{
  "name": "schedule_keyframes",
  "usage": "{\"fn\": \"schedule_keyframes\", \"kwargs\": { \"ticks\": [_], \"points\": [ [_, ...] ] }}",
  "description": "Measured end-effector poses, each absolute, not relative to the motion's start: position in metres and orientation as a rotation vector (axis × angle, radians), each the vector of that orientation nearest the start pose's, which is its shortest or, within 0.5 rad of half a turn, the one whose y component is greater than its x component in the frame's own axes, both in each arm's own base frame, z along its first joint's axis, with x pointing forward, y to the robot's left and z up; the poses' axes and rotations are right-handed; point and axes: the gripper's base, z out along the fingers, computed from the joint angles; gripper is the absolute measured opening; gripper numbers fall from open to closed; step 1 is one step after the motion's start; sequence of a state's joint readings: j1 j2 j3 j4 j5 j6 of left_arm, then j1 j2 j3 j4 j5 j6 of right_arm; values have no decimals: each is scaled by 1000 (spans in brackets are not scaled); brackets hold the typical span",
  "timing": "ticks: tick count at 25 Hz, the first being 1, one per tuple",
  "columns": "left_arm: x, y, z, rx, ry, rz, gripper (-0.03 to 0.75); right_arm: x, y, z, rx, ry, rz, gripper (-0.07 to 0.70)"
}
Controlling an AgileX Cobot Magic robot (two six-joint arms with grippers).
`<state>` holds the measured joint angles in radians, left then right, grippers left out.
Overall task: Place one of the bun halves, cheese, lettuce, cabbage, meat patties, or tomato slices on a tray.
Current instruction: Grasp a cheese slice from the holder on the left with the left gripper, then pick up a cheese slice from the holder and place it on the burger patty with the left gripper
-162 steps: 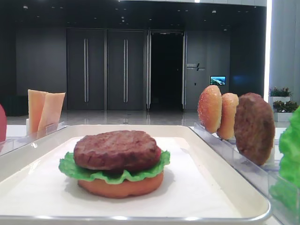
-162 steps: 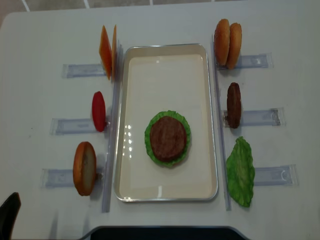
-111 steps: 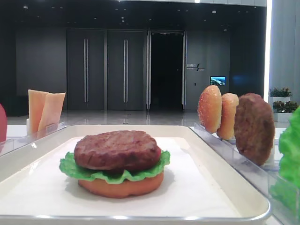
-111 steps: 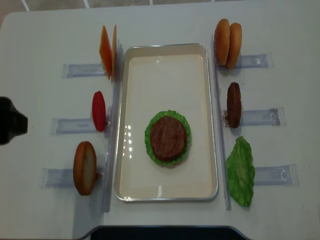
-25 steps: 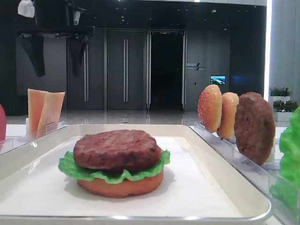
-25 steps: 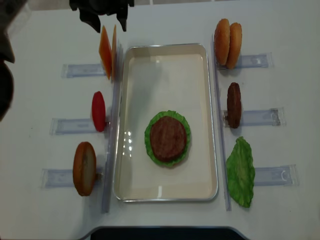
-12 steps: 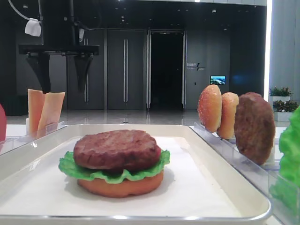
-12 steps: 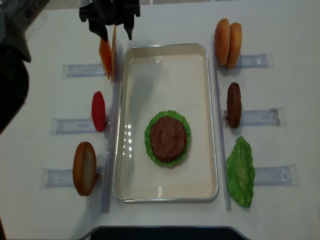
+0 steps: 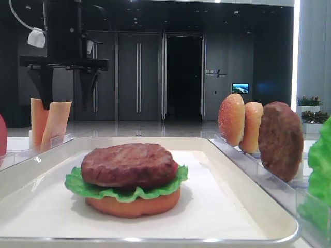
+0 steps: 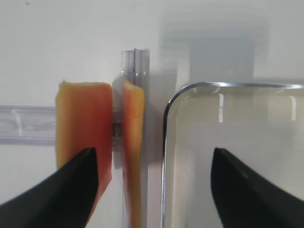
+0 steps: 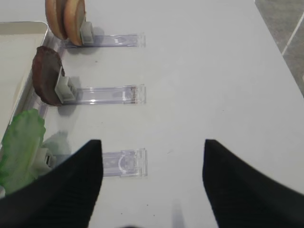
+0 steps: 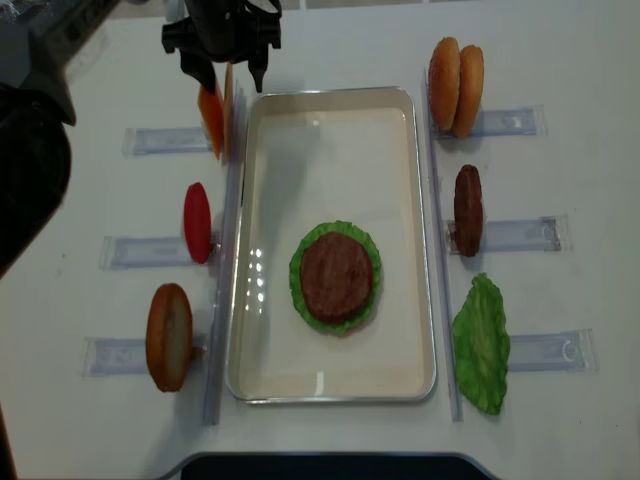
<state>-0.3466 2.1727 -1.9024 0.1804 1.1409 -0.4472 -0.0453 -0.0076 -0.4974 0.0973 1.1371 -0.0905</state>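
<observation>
Now | left gripper [image 12: 224,66] hangs open over the cheese [image 12: 211,112], upright in its rack far left of the tray [image 12: 420,240] | thin, glossy, probably floppy: pinch the top edge.

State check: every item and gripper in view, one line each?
left gripper: open, above the cheese
cheese: two slices upright in rack, ungripped
tray: holds bun, lettuce, patty stack
right gripper: open, over bare table
spare patty: upright in rack
tomato slice: upright in rack
</observation>
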Motion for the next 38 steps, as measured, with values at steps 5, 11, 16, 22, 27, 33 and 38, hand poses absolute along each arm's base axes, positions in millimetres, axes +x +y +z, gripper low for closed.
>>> {"fn": "schedule_keyframes", "kwargs": {
  "ticks": [5,11,16,22,27,33,38],
  "points": [
    [441,-139,217,-61,2888,125,508,-9,8,271,-57,2111,37,461],
    [442,-138,212,-27,2902,144,446,-9,8,271,-57,2111,37,461],
    [443,-136,212,-12,2893,180,324,-9,8,271,-57,2111,37,461],
    [443,-135,211,22,2896,212,77,-9,8,271,-57,2111,37,461],
    [442,-133,212,59,2905,246,34,-9,8,271,-57,2111,37,461],
    [442,-133,212,69,2908,254,34,-9,8,271,-57,2111,37,461],
    [441,-133,221,57,2893,238,34,-9,8,271,-57,2111,37,461]
  ]
}}
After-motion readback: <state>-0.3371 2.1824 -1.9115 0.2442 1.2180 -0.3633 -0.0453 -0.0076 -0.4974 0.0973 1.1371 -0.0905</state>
